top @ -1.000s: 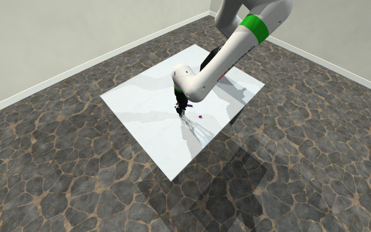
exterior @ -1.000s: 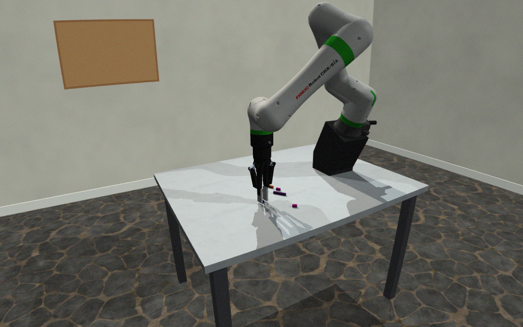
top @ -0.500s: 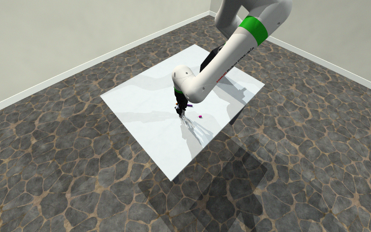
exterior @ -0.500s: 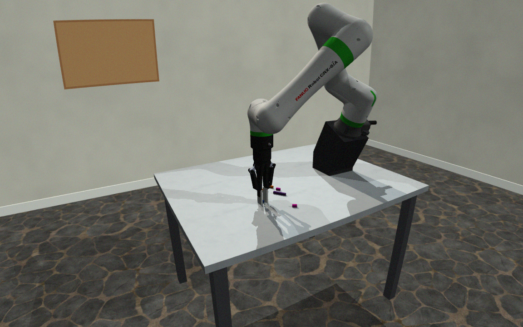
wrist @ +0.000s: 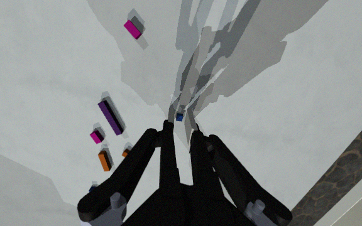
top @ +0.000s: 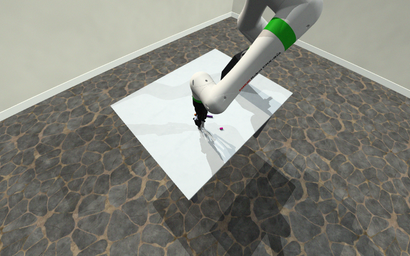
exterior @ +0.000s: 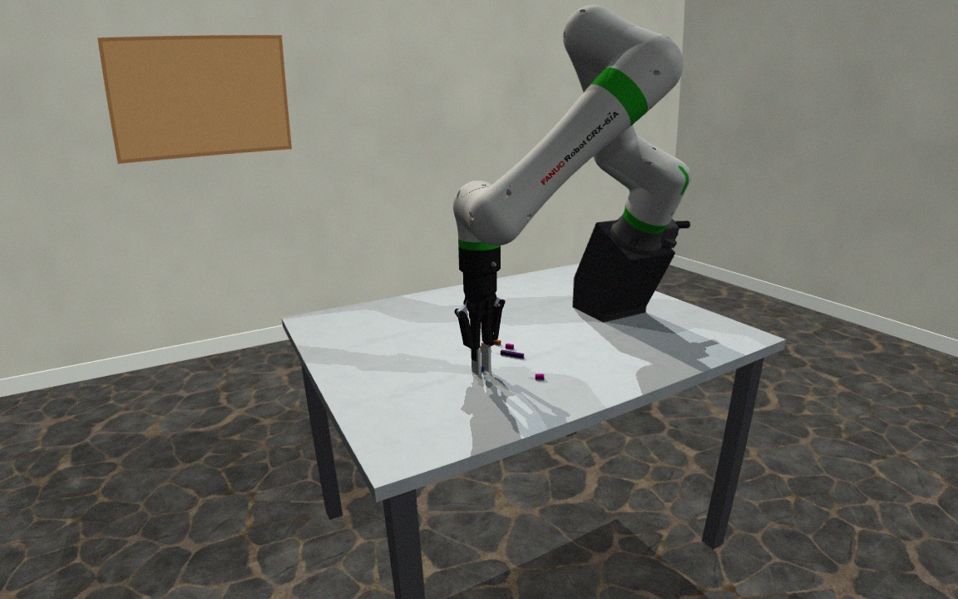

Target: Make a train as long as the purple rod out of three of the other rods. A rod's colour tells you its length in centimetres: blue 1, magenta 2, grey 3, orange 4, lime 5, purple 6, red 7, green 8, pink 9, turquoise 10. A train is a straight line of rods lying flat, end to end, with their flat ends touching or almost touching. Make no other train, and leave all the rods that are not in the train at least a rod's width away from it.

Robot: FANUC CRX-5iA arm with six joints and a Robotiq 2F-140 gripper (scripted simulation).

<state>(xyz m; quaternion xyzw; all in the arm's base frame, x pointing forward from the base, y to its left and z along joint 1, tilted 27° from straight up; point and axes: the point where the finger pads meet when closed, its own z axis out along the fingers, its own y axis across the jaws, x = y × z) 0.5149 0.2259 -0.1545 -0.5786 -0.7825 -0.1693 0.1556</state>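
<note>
My gripper [top: 201, 128] [exterior: 481, 367] [wrist: 179, 116] stands slightly apart about the blue rod [wrist: 179, 117]; I should centre, then close softly. Purple [top: 210, 116] [exterior: 512, 354] [wrist: 110, 118]: wrist-view nine o'clock.

White rounded arm casings [top: 251, 67] [exterior: 564, 152] with small dark screw recesses, bright green bands, red and black FANUC Robot CRX-5iA lettering, black wedge-like base [exterior: 620, 279], black gripper [top: 200, 112] [exterior: 480, 298] [wrist: 179, 116] with what seem pale grey fingertips [exterior: 486, 358]

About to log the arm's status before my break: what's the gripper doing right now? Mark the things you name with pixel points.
Gripper [top: 201, 128] [exterior: 481, 373] [wrist: 179, 116]: partly open, its fingertips low on either side of a small blue rod [wrist: 179, 117], not clamped on it.
</note>
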